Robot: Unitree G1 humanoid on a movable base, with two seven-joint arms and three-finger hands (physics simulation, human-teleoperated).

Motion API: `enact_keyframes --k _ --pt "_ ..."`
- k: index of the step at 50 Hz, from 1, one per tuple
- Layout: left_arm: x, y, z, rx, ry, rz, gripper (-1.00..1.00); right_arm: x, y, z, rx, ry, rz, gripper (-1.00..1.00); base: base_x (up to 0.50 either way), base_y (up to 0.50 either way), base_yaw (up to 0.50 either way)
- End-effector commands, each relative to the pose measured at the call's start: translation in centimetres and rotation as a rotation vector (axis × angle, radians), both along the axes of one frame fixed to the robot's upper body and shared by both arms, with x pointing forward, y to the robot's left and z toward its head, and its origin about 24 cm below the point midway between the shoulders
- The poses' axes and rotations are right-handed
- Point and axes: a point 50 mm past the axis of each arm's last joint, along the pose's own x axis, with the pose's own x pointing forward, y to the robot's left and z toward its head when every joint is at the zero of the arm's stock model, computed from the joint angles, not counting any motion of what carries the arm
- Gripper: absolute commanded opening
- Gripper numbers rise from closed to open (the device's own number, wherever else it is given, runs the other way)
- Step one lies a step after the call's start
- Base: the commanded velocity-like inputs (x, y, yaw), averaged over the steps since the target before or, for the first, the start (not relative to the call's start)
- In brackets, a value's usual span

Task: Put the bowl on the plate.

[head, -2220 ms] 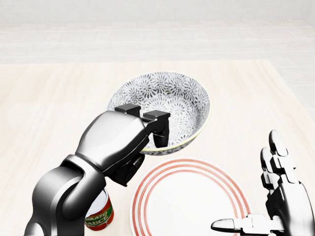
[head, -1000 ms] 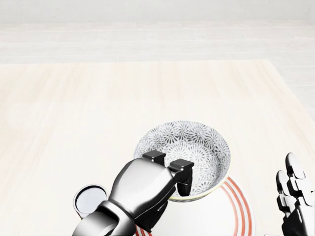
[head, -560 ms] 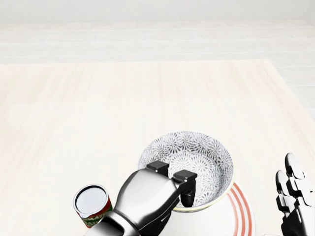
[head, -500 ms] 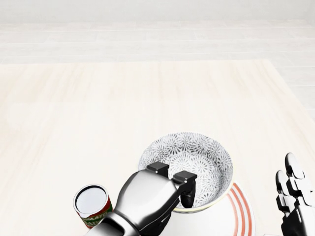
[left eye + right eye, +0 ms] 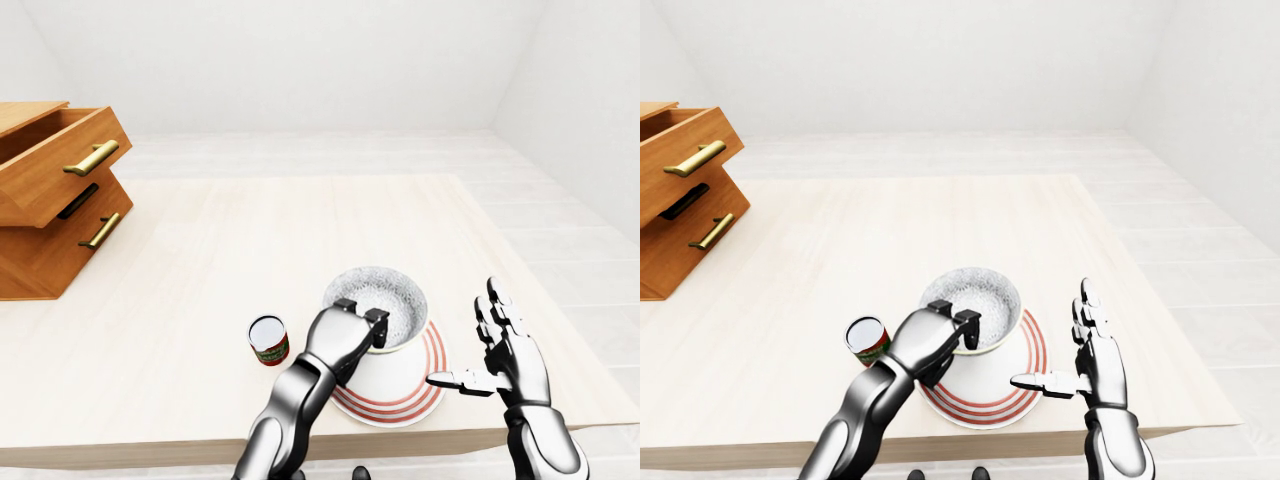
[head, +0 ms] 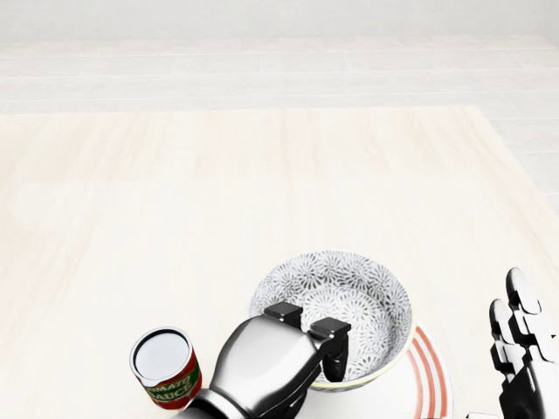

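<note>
1. Plainly, two fingers (image 6: 332, 347) of the left hand (image 6: 262, 362) are seen hooked over the near rim of the bowl (image 6: 354, 292), their dark tips inside it. The rim is clamped, though the thumb is hidden beneath the hand.
2. Just beyond those fingertips the bowl's grey flower pattern is laid bare in the head view. In the eye views it reads only as a pale speckled inside.
3. Under the fingers and the bowl lies the plate (image 5: 432, 352), with the bowl held level over its middle. Whether the bowl's foot touches the plate cannot be told.
4. Only a red-ringed arc of the plate is caught in the head view, whereas more of its round is shown in the eye views.
5. Left of the fingers, apart from the plate, a tomato sauce can (image 6: 164, 367) stands upright on the table (image 6: 175, 192).
6. Right of the plate the right hand (image 5: 505, 352) is held open, fingers apart and raised, touching nothing. Its thumb, pointed at the plate, is shown only in the eye views.
7. Well away at far left, a wooden drawer unit (image 5: 55, 200) with its top drawer pulled out is shown by the eye views alone.
</note>
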Motion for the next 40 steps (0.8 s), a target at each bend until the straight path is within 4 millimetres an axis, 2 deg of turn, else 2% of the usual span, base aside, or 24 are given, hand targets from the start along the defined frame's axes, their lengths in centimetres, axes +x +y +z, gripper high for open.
enact_keyframes --k 1,40 --pt "-0.5 -0.3 -0.3 -0.032 -0.016 0.002 -1.0 0.0 0.0 0.1 -0.002 -0.002 -0.001 1.0 0.0 0.0 0.0" --pt "-1.3 -0.5 -2.4 -0.006 0.011 -0.004 -1.0 0.0 0.2 0.1 -0.005 0.003 0.007 1.0 0.0 0.0 0.0"
